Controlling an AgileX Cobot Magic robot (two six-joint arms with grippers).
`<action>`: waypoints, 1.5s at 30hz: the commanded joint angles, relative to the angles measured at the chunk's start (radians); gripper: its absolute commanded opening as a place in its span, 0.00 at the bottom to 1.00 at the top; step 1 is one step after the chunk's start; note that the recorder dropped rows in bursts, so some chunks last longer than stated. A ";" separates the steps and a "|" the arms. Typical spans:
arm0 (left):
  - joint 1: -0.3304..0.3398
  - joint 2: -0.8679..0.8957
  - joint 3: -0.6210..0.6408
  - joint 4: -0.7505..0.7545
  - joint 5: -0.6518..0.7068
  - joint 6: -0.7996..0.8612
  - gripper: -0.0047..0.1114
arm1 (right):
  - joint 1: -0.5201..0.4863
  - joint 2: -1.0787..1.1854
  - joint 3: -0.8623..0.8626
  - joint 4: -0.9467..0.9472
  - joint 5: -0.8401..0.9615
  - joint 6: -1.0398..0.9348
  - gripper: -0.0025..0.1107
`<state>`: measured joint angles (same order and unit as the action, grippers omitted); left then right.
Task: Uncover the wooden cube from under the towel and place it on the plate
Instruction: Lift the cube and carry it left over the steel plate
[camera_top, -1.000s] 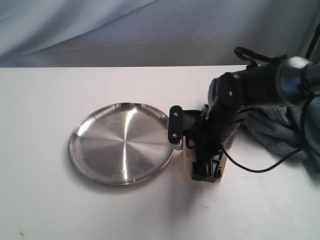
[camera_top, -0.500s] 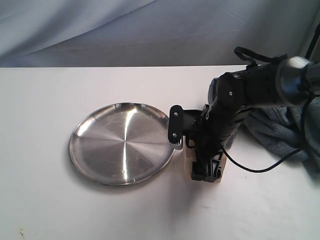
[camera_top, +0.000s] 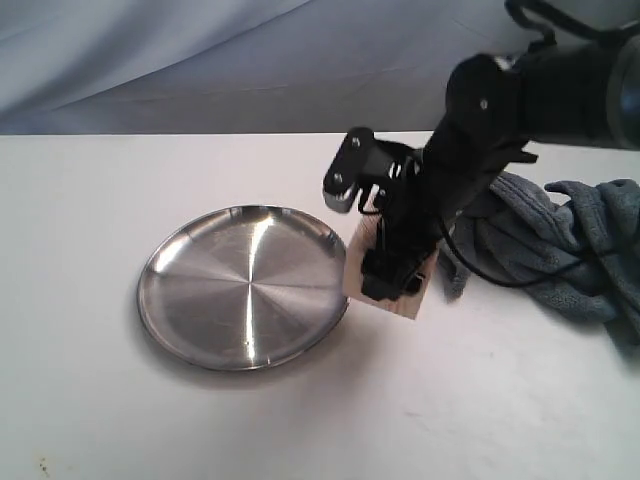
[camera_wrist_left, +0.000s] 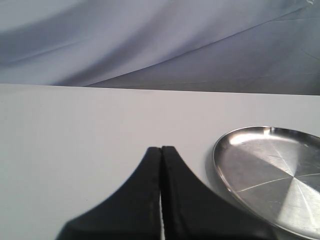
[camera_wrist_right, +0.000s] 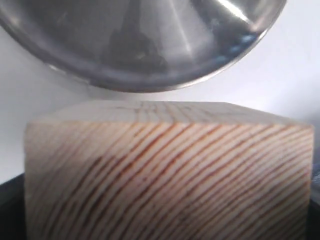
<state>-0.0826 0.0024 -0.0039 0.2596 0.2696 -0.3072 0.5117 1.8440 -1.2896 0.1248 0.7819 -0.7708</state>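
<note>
My right gripper is shut on the pale wooden cube and holds it off the table, just beside the right rim of the steel plate. In the right wrist view the cube's grained face fills most of the picture, with the plate beyond it. The blue-grey towel lies crumpled at the right, behind the arm. My left gripper is shut with nothing in it, raised well above bare white table, with the plate off to one side.
A white tabletop carries everything, and a blue-grey cloth backdrop hangs behind its far edge. A black cable from the right arm loops over the towel.
The right arm has risen, lifting the cube off the table and carrying it slightly back, still next to the plate's rim. More of the towel shows now. The plate has not moved.
</note>
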 joint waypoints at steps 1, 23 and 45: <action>0.003 -0.002 0.004 -0.008 -0.012 0.000 0.04 | -0.003 -0.021 -0.169 0.122 0.143 0.050 0.02; 0.003 -0.002 0.004 -0.008 -0.012 0.001 0.04 | 0.145 0.275 -0.786 -0.047 0.439 0.377 0.02; 0.003 -0.002 0.004 -0.008 -0.012 0.000 0.04 | 0.167 0.555 -0.876 -0.030 0.384 0.442 0.02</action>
<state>-0.0826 0.0024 -0.0039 0.2596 0.2696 -0.3072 0.6777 2.4009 -2.1485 0.0887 1.2068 -0.3463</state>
